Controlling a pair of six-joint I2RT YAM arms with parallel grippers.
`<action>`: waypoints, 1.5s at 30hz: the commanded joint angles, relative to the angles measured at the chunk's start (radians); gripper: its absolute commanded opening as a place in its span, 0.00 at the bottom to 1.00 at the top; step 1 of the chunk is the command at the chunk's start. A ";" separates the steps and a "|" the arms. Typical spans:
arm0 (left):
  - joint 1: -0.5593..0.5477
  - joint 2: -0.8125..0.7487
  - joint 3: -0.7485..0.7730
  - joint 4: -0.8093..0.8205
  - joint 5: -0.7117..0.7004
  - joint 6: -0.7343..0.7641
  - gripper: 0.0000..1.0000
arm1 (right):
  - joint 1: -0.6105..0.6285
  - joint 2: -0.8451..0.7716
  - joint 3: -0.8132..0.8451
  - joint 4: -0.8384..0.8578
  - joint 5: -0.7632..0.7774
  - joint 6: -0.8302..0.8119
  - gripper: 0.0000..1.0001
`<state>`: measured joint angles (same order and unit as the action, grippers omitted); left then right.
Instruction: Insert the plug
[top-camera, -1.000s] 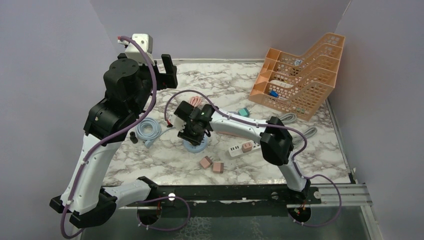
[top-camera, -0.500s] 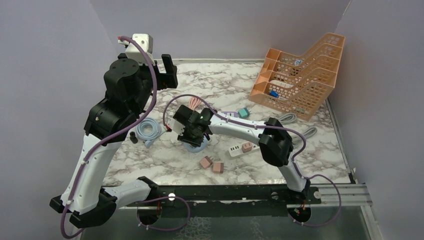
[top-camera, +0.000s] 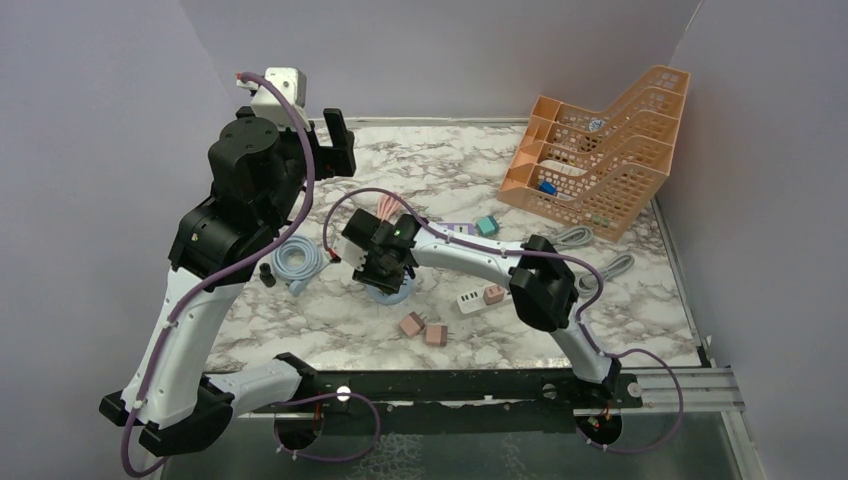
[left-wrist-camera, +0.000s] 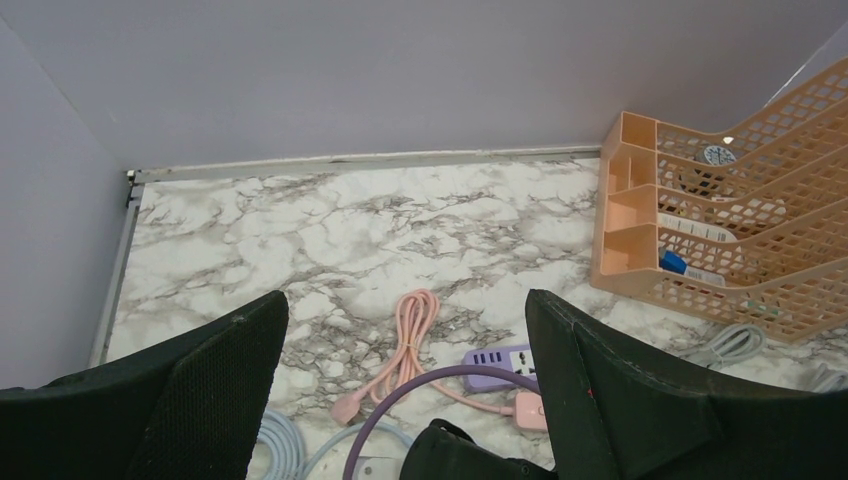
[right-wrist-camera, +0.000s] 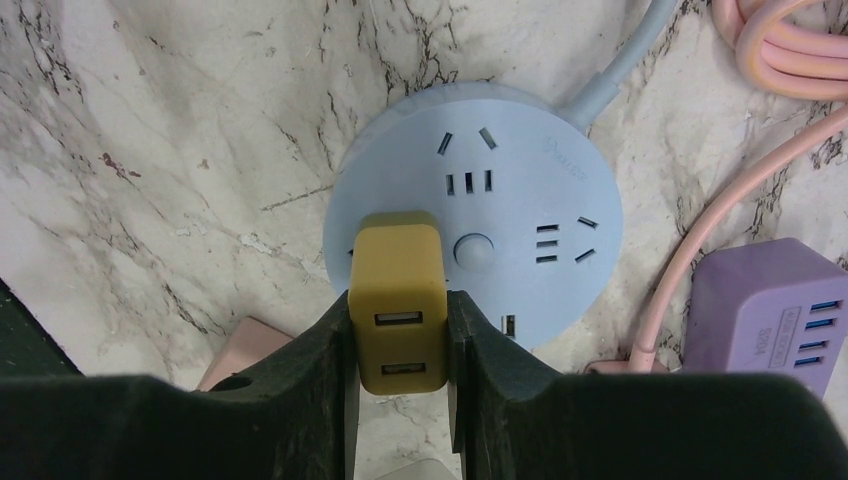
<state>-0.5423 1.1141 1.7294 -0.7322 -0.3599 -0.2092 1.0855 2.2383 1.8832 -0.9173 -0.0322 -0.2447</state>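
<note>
- A marble-patterned table (top-camera: 450, 170) fills the middle of the top view.
- An orange mesh rack (top-camera: 600, 160) is placed at the upper right.
- A round blue socket (right-wrist-camera: 500, 210) is laid at the centre, with a coiled blue cable (top-camera: 297, 260) to its left.
- A pink cable (left-wrist-camera: 410, 335) and a purple power strip (left-wrist-camera: 500, 360) are laid above the centre.
- A white power strip (top-camera: 470, 300) and two pink adapters (top-camera: 412, 324) are seen below the centre.

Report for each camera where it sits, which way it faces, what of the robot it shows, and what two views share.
Top external: above and behind, looking down on the marble table; both arms show whole.
Left wrist: raised high, facing the far wall and orange rack; the open left gripper frames it.
Right wrist: straight down, close over the blue socket; right gripper clamps the yellow plug.
Shared: both wrist views show the purple strip and pink cable.
</note>
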 joint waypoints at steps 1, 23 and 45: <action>0.006 -0.013 -0.010 0.029 -0.011 0.011 0.91 | 0.000 0.231 -0.123 -0.025 -0.036 0.040 0.01; 0.006 0.038 0.032 0.057 0.072 -0.045 0.91 | 0.043 0.031 -0.041 -0.034 -0.160 0.460 0.15; 0.006 0.057 0.053 0.052 0.115 -0.042 0.93 | 0.054 -0.404 -0.386 0.234 0.125 0.626 0.65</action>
<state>-0.5423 1.1851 1.7725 -0.7036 -0.2722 -0.2558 1.1332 1.8999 1.5974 -0.7574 0.0357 0.3588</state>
